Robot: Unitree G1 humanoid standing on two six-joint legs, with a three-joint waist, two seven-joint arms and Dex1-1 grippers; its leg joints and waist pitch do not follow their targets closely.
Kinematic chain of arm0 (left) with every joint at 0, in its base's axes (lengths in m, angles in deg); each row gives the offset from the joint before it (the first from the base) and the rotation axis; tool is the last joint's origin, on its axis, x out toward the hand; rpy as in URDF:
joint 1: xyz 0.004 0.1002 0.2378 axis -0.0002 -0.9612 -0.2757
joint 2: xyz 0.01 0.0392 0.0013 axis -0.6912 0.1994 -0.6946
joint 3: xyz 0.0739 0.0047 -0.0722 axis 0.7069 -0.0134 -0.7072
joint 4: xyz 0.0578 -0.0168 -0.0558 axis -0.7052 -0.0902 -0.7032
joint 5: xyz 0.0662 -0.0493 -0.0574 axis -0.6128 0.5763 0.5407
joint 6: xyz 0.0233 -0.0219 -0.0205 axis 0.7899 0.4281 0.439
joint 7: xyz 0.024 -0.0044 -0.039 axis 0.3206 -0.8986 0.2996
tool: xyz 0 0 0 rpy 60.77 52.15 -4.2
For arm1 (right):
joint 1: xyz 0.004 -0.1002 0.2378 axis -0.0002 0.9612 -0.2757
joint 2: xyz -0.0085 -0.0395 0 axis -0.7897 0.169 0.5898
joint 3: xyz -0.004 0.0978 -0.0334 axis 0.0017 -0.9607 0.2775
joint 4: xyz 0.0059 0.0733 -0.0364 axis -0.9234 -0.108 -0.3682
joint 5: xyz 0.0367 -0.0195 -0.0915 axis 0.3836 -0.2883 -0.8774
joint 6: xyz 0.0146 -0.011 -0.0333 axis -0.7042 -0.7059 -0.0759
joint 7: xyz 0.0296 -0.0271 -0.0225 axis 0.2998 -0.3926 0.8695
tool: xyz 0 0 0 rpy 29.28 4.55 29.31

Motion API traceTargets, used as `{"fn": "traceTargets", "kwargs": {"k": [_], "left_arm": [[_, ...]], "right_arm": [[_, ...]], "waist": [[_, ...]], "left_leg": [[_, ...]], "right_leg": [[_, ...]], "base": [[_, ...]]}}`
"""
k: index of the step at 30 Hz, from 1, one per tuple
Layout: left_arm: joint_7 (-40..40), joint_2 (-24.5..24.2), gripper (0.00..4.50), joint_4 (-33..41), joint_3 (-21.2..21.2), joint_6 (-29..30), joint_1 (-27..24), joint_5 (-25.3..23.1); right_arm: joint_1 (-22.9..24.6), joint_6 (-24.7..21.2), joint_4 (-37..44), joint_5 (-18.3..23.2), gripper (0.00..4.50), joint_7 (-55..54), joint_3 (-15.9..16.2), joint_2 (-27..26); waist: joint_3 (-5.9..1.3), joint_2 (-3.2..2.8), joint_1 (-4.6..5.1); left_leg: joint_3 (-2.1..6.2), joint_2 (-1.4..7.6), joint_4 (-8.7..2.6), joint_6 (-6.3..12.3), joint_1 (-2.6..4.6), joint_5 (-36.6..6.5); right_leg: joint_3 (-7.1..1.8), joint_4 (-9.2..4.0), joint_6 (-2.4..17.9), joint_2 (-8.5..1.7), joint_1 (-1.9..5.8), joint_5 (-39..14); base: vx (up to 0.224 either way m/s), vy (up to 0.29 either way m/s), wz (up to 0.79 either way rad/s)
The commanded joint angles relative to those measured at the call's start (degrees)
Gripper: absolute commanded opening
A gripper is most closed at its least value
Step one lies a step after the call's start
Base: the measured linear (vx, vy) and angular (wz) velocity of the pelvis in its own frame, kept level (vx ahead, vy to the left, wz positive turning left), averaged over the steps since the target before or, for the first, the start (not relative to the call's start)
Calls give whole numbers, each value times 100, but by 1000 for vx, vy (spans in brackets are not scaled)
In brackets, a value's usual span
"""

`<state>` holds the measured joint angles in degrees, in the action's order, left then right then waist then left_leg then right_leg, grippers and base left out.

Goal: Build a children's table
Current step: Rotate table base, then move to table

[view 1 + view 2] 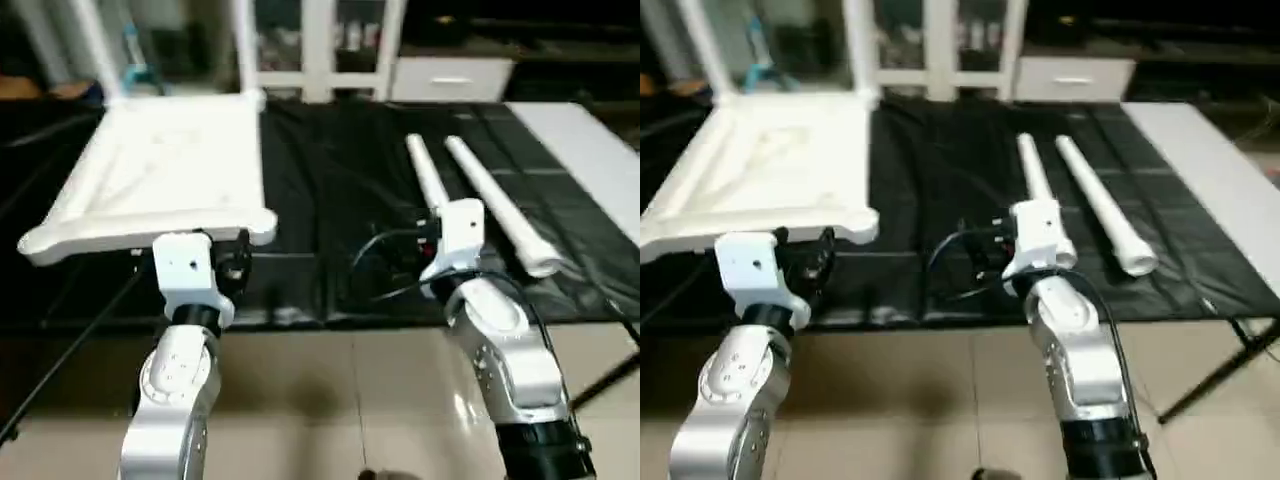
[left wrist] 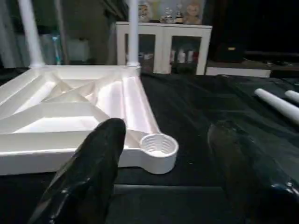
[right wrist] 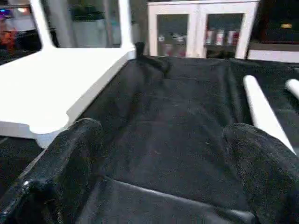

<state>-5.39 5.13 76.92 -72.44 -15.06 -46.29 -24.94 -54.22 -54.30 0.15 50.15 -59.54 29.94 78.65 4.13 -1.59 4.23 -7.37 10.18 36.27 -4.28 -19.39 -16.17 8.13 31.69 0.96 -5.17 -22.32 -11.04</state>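
Note:
The children's table top (image 1: 170, 170) lies upside down on the left of the black cloth, ribs up. Two white legs (image 1: 243, 50) (image 2: 28, 32) stand upright in its far corner sockets. The near right corner socket (image 2: 159, 147) is empty. My left gripper (image 2: 166, 135) is open just in front of that socket, nothing between its fingers (image 2: 100, 154). Two loose legs (image 1: 428, 180) (image 1: 495, 200) lie side by side on the right of the cloth. My right gripper (image 3: 161, 130) hovers open over the cloth, just left of the nearer leg (image 3: 261, 109), holding nothing.
A black cloth (image 1: 330, 180) covers the work table. A white glass-door cabinet (image 1: 320, 40) and a white drawer unit (image 1: 450, 75) stand behind it. A pale board (image 1: 590, 150) lies along the right side. Tiled floor (image 1: 330, 400) lies below my forearms.

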Motion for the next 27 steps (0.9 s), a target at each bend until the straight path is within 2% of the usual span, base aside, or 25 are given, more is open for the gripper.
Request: {"fn": "traceTargets", "kwargs": {"k": [1, 2, 3, 4, 5, 6, 7, 8, 9, 10, 11, 13, 14, 15, 16, 17, 18, 19, 20, 21, 23, 24, 25, 26, 27], "left_arm": [[-45, -12, 351, 93, -14, 41, 18, -4], [-41, 18, 354, 104, -34, 25, 15, 10], [-36, 12, 380, 120, -33, 27, 17, -22], [-36, 12, 380, 120, -33, 27, 17, -22], [-31, -1, 392, 137, -27, 33, 17, -37], [-34, -3, 397, 149, -28, 34, 14, -21], [-35, -8, 408, 156, -27, 36, 17, -7], [-31, -14, 408, 166, -31, 36, 21, 2], [-33, -34, 419, 177, -29, 49, 27, 20], [-33, -44, 435, 181, -26, 59, 30, 21], [-40, -53, 440, 186, -27, 59, 27, 33], [-47, -51, 448, 185, -31, 63, 27, 36], [-58, -47, 448, 181, -30, 65, 26, 39], [-64, -49, 448, 180, -27, 69, 28, 38], [-69, -51, 448, 179, -24, 72, 29, 38], [-75, -45, 448, 174, -21, 70, 33, 48], [-78, -41, 448, 170, -20, 69, 36, 54], [-77, -39, 448, 170, -18, 71, 39, 57], [-75, -37, 448, 169, -17, 73, 44, 60], [-77, -38, 448, 163, -9, 70, 52, 62], [-77, -33, 448, 163, 8, 82, 64, 60], [-77, -32, 448, 164, 10, 85, 65, 60], [-77, -29, 448, 168, 19, 99, 68, 60], [-88, -33, 448, 187, 21, 104, 60, 70], [-108, -54, 448, 212, 31, 157, 56, 70]], "right_arm": [[-68, -85, 138, 53, 450, -13, 9, 12], [-87, -91, 135, 66, 450, -11, 12, 20], [-121, -121, 121, 73, 450, -18, 12, 24], [-121, -121, 121, 73, 450, -18, 12, 24], [-158, -153, 114, 74, 450, -9, 20, 33], [-187, -162, 113, 68, 450, 24, 40, 49], [-219, -169, 108, 61, 450, 64, 60, 68], [-256, -194, 107, 54, 450, 100, 79, 90], [-303, -198, 99, 12, 450, 136, 101, 127], [-319, -199, 96, -9, 450, 138, 105, 140], [-340, -191, 78, -35, 450, 127, 100, 152], [-355, -191, 52, -37, 450, 120, 87, 158], [-359, -195, 39, -34, 450, 119, 81, 166], [-359, -203, 41, -29, 450, 118, 83, 172], [-358, -207, 43, -26, 450, 117, 85, 175], [-360, -239, 53, -38, 450, 86, 82, 176], [-361, -262, 58, -47, 450, 63, 78, 177], [-370, -277, 55, -58, 450, 57, 82, 185], [-380, -295, 52, -71, 450, 50, 86, 196], [-405, -306, 39, -73, 450, 36, 75, 199], [-459, -348, 32, -97, 450, 36, 87, 236], [-466, -356, 32, -102, 450, 36, 91, 243], [-494, -392, 39, -126, 450, 41, 109, 271], [-548, -528, 57, -176, 450, 6, 138, 304], [-609, -717, 75, -270, 450, -15, 209, 373]], "waist": [[-224, 28, 75], [-227, -41, 77], [-179, -62, 75], [-135, -118, -58], [-34, -75, -154], [19, 72, -382], [12, 61, -518], [-109, 163, -638], [-341, 405, -690], [-509, 419, -927], [-429, 506, -920], [-400, 446, -943], [-330, 252, -1034], [-348, 149, -1032], [-459, -149, -1043], [-507, -297, -835], [-594, -349, -599], [-609, -289, -578], [-639, -180, -544], [-580, -124, -447], [-446, -26, -371], [-419, 110, -325], [-339, 242, -318], [-505, 408, -463], [-490, 434, -482]], "left_leg": [[-168, 141, -329, -165, 399, -2376], [-161, 352, -493, 16, 560, -3075], [-105, 566, -691, 62, 563, -3586], [-69, 1184, -1316, 67, 385, -4414], [-214, 1299, -1534, 32, 325, -4888], [-488, 1532, -1658, 141, 441, -5575], [-564, 1588, -1627, 140, 509, -5719], [-654, 1215, -1066, 39, 739, -5408], [-481, -159, 522, 508, 24, -2747], [-89, -217, 939, 911, -451, -954], [55, -449, 1003, 1106, -666, -474], [85, -619, 901, 1164, -670, 112], [154, -607, 489, 1335, -754, 789], [209, -498, 304, 1366, -727, 933], [402, -170, -131, 1579, -347, 993], [769, 291, -235, 1860, 253, 671], [1419, 756, -493, 2764, 733, -445], [1432, 757, -441, 3136, 791, -115], [1251, 575, -304, 3222, 789, 890], [949, 243, -414, 3007, 522, 1566], [606, 25, -648, 2800, 259, 1286], [392, -231, -573, 2593, 310, 532], [215, -357, -603, 2381, 149, -139], [144, -709, 573, 1576, -167, -881], [267, -610, 653, 1299, -319, -484]], "right_leg": [[-206, -829, -171, -55, -239, -3245], [-14, -610, -286, 99, -195, -2928], [34, -348, -255, 119, -148, -2752], [-78, 808, 21, -36, 147, -1627], [-73, 1090, 153, -41, 149, -1425], [-176, 1609, 135, -87, 156, -1830], [-287, 1756, 62, -129, 189, -2273], [-645, 1251, -42, -220, 114, -3465], [-1367, -180, -869, -800, 597, -5310], [-1637, -62, -1476, -801, 886, -4443], [-1638, -31, -1723, -397, 937, -2721], [-1646, -93, -1613, -184, 1048, -1178], [-1496, -234, -1400, -7, 1256, 632], [-1348, -253, -1451, 40, 1303, 655], [-913, -187, -1899, 256, 1235, 505], [-651, 180, -2016, 279, 767, -44], [-497, 1265, -1238, 322, 160, -1625], [-597, 1452, -1016, 278, -116, -1595], [-681, 1599, -1073, 221, -414, -1166], [-578, 1608, -1122, 335, -372, -671], [-549, 1317, -842, 290, -339, 77], [-635, 662, -383, 139, -308, 745], [-754, 307, -229, 23, -73, 740], [-1797, -408, 462, -1022, 746, -2373], [-1832, -356, 843, -1059, 860, -2173]], "base": [[-9, 18, -26], [-12, 21, -60], [-12, 21, -60], [-12, 25, -76], [-13, -25, -78], [-13, -25, -78], [46, -134, -71], [124, -209, -71], [124, -209, -71], [177, -159, -26], [197, -146, 33], [211, -149, 40], [252, -73, 29], [252, -73, 29], [275, -37, 5], [262, -14, -12], [262, -14, -12], [247, 9, -17], [248, 41, -9], [248, 41, -9], [204, 13, -3], [197, -24, -3], [178, -93, -4], [199, -103, 2], [199, -103, 2]]}}
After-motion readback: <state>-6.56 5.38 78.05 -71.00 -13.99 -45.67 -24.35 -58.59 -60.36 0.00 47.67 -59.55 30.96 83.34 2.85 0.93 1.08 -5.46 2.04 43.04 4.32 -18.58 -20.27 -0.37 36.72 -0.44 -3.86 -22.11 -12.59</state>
